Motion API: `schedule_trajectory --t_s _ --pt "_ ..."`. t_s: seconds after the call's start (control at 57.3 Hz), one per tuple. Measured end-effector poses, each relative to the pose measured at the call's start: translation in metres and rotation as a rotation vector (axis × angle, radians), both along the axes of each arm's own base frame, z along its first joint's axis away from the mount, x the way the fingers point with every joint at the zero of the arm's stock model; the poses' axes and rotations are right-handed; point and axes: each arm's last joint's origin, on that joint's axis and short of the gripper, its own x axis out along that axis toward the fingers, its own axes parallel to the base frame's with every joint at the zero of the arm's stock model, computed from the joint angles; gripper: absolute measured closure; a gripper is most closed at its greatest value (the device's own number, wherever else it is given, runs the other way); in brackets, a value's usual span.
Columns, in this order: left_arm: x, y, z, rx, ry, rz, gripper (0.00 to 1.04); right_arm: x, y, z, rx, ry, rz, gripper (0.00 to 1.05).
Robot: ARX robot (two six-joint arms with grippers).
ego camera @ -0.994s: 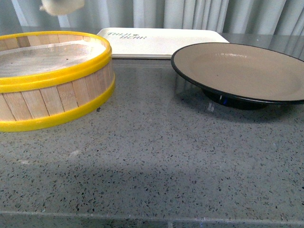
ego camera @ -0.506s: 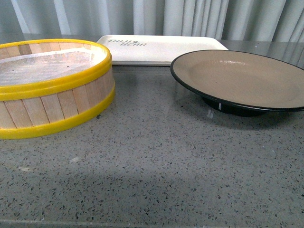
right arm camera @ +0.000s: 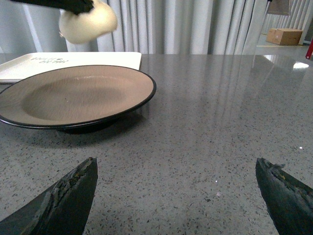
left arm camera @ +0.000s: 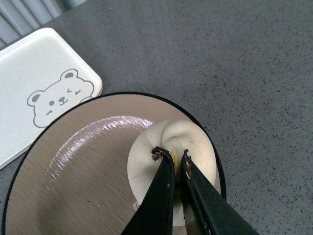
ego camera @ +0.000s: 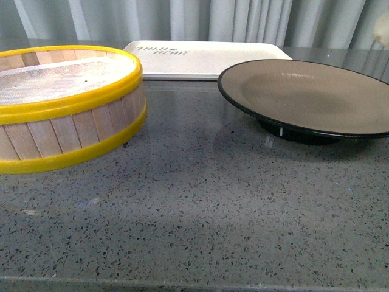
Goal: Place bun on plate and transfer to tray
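In the left wrist view my left gripper (left arm camera: 171, 154) is shut on the pleated top of the white bun (left arm camera: 195, 142). It holds the bun in the air over the tan, black-rimmed plate (left arm camera: 73, 171), close to the rim. The right wrist view shows the same bun (right arm camera: 88, 22) hanging high above the plate (right arm camera: 73, 93). The cream tray (ego camera: 206, 58) with a bear drawing (left arm camera: 58, 95) lies just behind the plate (ego camera: 310, 97). My right gripper (right arm camera: 176, 164) is open and low over the counter in front of the plate, holding nothing. A pale round shape (ego camera: 383, 27) shows at the front view's right edge.
A wooden steamer basket (ego camera: 67, 109) with yellow rims stands on the left of the grey speckled counter (ego camera: 200, 207). Curtains hang behind the counter. A cardboard box (right arm camera: 285, 35) sits far off in the room.
Two seconds ago the bun was at the top left of the front view, above the basket. It then left that view, and a pale shape now shows at the right edge.
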Motion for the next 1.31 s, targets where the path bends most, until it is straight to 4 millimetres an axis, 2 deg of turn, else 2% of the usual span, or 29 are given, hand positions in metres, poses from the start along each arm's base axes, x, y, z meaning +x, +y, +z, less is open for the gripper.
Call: schedule_trajectory --t_s 0.14,0.262,0.593,0.855,1.309 --pt "0.011 -0.005 -0.012 0.026 0.005 0.023 1.01 0.0 0.0 0.0 0.0 0.0 0.0 0.08" --pt "0.022 -0.002 -0.019 0.049 0.004 0.053 1.01 0.0 0.0 0.0 0.0 0.0 0.0 0.08" --pt "0.056 0.027 -0.036 0.095 0.002 0.159 1.01 0.0 0.0 0.0 0.0 0.0 0.0 0.08" --pt "0.052 0.027 -0.053 0.131 0.029 0.133 1.01 0.0 0.0 0.0 0.0 0.0 0.0 0.08" --pt "0.041 0.015 -0.056 0.134 0.023 0.092 1.01 0.0 0.0 0.0 0.0 0.0 0.0 0.08"
